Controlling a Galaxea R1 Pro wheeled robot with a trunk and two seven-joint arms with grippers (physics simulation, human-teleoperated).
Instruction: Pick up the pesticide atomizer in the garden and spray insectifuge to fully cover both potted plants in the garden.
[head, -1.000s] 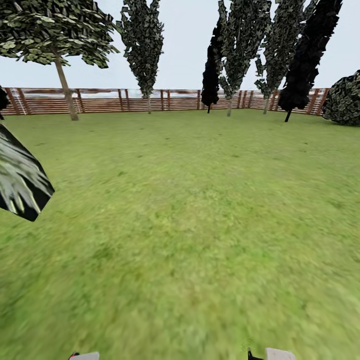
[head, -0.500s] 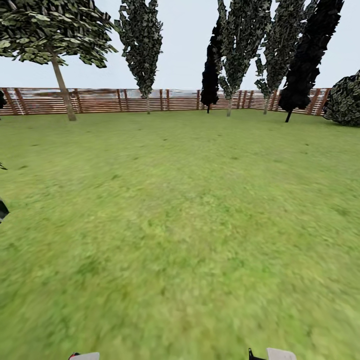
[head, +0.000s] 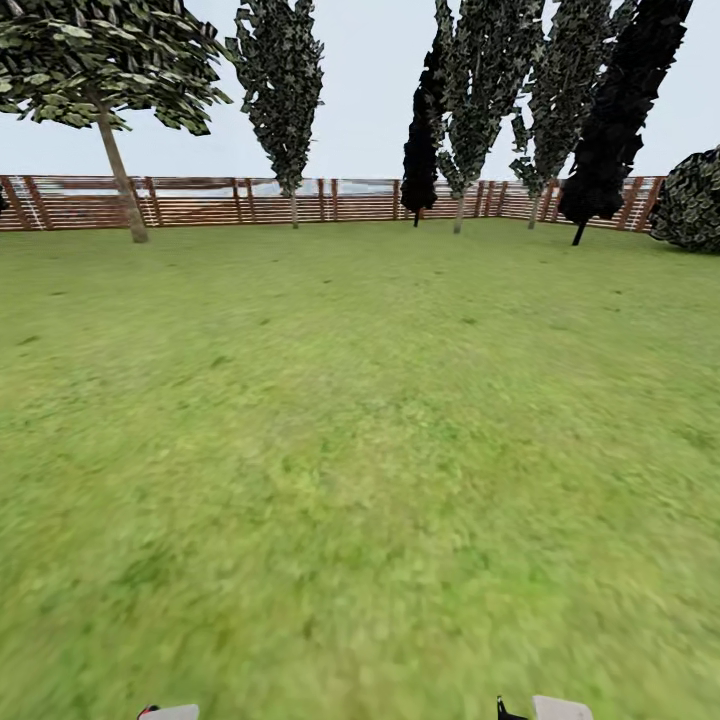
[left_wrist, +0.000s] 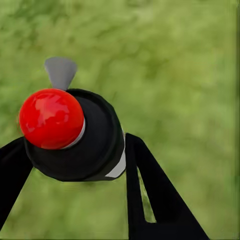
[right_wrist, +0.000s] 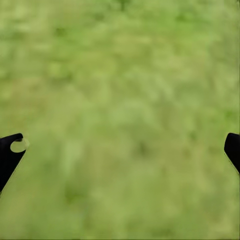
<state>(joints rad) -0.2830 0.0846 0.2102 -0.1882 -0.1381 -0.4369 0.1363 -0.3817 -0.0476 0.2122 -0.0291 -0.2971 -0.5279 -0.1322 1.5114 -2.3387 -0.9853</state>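
In the left wrist view my left gripper (left_wrist: 75, 145) is shut on the pesticide atomizer (left_wrist: 95, 145). I see the atomizer end-on: a dark round body, a glossy red ball on top and a pale grey tab. One black finger (left_wrist: 150, 190) presses each side of it. My right gripper (right_wrist: 122, 147) is open over blurred grass, its fingertips (right_wrist: 11, 150) far apart and nothing between them. The head view looks over the garden lawn (head: 380, 430) to the brown slat fence (head: 230, 200). The potted plants and the stone patio are out of view.
A leafy tree (head: 100, 60) stands at the far left by the fence and several tall dark trees (head: 480, 90) stand along it. A dark bush (head: 695, 200) sits at the right edge. Pale bits of my arms (head: 560, 708) show at the bottom edge.
The head camera has moved: a striped dark leaf at the picture's left edge has slid out of sight, and the left tree has shifted slightly leftward.
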